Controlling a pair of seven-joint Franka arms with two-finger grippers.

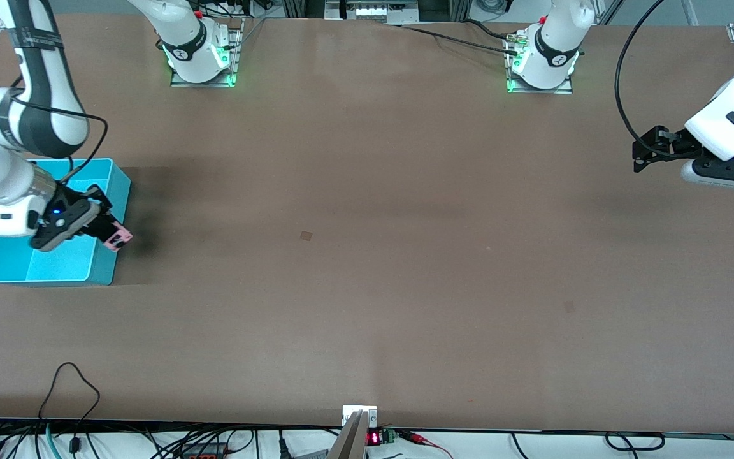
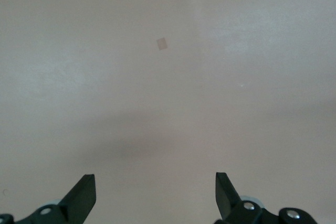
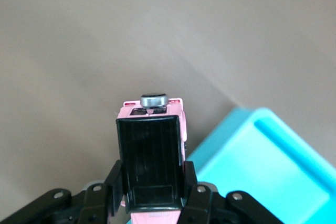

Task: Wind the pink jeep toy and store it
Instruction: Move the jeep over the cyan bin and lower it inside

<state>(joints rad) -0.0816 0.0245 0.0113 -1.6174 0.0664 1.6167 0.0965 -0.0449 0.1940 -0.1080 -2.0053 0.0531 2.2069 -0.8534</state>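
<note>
The pink jeep toy (image 1: 117,238) is riding in the right gripper (image 1: 107,233), whose jaws are pressing on both its sides, over the wall of the turquoise bin (image 1: 103,264) that faces the table's middle, at the right arm's end of the brown table (image 1: 367,268); it is likely being carried in for storing. The left gripper (image 1: 642,152) is waiting, jaws spread wide and holding nothing, above bare tabletop at the left arm's end, out of the way
</note>
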